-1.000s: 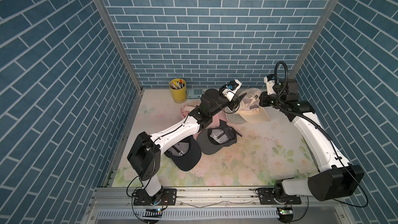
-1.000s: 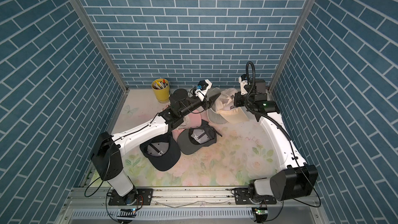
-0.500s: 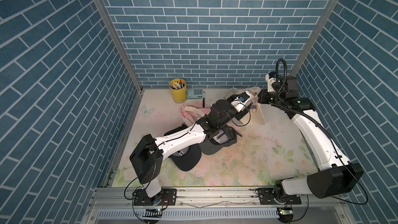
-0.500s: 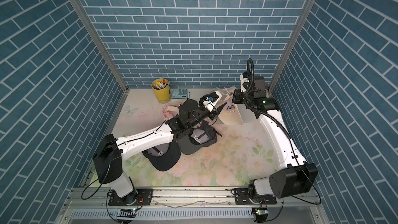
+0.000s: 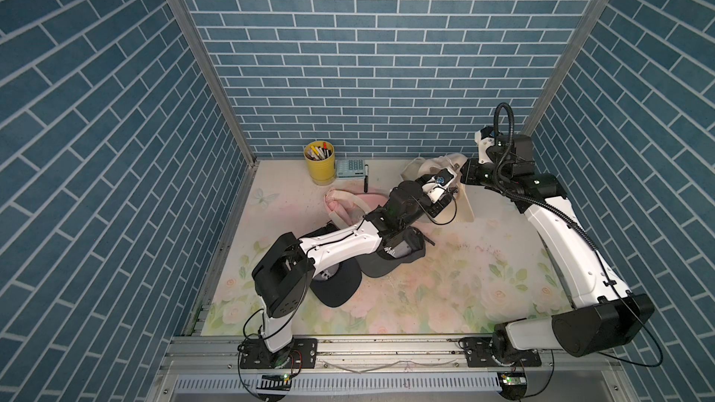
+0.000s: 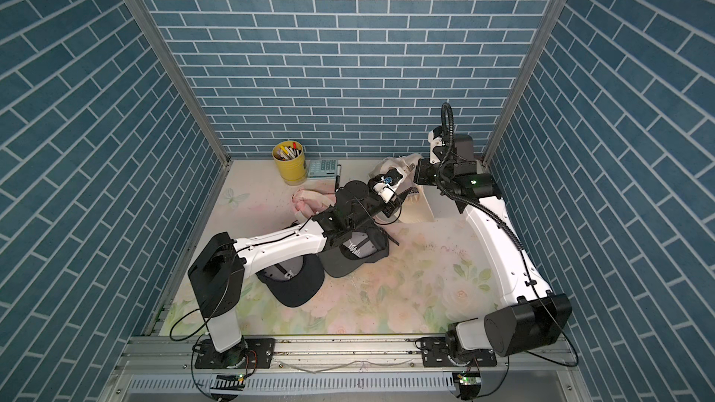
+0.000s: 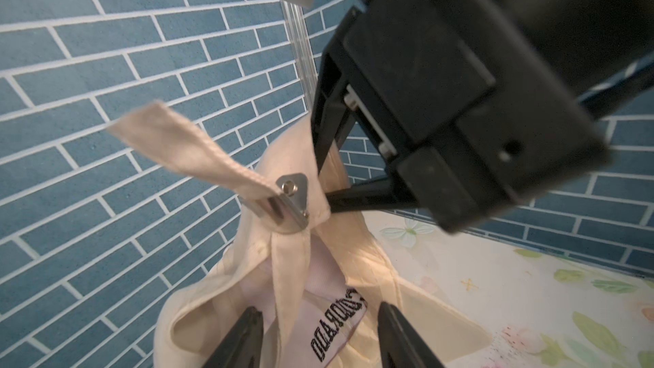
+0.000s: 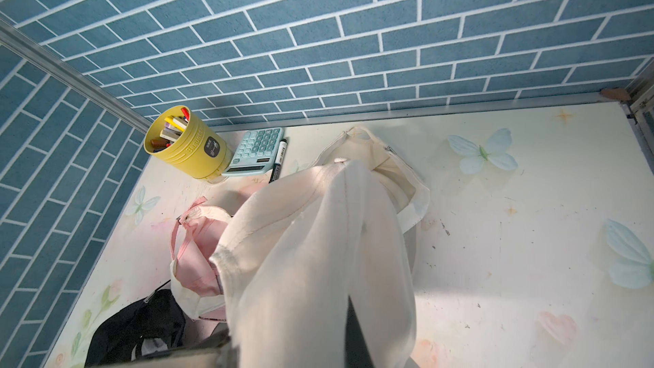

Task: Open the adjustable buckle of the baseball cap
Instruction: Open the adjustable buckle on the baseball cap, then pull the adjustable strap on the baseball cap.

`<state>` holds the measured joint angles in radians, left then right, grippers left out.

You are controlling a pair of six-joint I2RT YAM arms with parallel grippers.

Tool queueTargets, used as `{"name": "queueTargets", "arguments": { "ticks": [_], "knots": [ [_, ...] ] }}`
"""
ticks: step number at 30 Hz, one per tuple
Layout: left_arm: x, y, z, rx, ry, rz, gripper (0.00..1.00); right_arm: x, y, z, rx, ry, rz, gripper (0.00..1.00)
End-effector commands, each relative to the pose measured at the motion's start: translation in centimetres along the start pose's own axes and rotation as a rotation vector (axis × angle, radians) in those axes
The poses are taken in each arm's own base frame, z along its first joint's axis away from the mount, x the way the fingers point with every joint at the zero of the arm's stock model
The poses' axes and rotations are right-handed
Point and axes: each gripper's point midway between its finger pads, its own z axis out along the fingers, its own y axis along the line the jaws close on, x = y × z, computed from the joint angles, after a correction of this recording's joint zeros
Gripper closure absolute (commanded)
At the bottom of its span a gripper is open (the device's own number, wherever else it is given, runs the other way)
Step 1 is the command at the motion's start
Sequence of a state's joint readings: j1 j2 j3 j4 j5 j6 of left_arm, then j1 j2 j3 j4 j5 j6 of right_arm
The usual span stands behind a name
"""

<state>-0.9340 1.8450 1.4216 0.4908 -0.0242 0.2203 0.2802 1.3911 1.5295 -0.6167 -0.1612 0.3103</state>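
Buckle (image 7: 292, 203) front and centre in the left wrist view: a small metal clasp on the cream baseball cap (image 7: 247, 295), with the strap tail (image 7: 184, 146) poking out of it, and by the look of it not yet flipped open. The cap hangs clear of the floral table mat (image 5: 445, 284). The right gripper (image 7: 325, 194) has its jaws pinched tight on the cap's band just beside the buckle. The left gripper (image 7: 318, 307) is near the buckle but not touching it, jaws moderately apart, straddling the cap's inner label and gripping nothing.

The smart play is to bring those jaws onto the buckle, narrow them, catch the flap's free edge rather than the strap tail, and lever it away while the right arm holds firm. Pull too hard and the band may slip. The pink cap (image 5: 348, 203), grey cap (image 5: 387, 266), black cap (image 5: 336, 288) and yellow pen cup (image 5: 320, 162) all lie well apart from the buckle.
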Motion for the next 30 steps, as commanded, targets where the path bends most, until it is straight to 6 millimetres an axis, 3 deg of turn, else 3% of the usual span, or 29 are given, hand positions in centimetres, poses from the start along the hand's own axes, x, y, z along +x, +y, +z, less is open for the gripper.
{"name": "queueTargets", "arguments": {
  "ticks": [1,4,12,17,23,27,30],
  "knots": [
    [-2.3,1.3,0.6,-0.017,-0.073,-0.041,0.45,-1.2,1.3,-1.2,-0.036,-0.041,0.011,1.0],
    [-2.7,1.4,1.0,-0.01,-0.081,-0.041,0.5,-0.9,1.6,-1.1,-0.054,-0.038,-0.002,1.0],
    [-2.9,1.1,1.2,0.034,-0.079,-0.054,0.88,-0.5,1.9,-0.9,-0.076,-0.044,-0.023,1.0],
    [-3.4,1.1,0.6,0.059,-0.085,-0.064,1.0,-0.4,1.9,-0.9,-0.079,-0.047,-0.045,1.0],
    [-4.4,1.7,-0.5,0.043,-0.089,-0.039,1.0,0.2,2.2,-1.5,-0.101,-0.074,-0.206,1.0],
    [-5.2,2.5,-1.2,0.009,-0.084,-0.003,1.0,1.1,2.9,-2.5,-0.142,-0.095,-0.39,0.84],
    [-5.7,2.9,-1.5,-0.007,-0.079,0.021,1.0,1.6,3.0,-3.3,-0.146,-0.14,-0.512,0.78]
  ]
}}
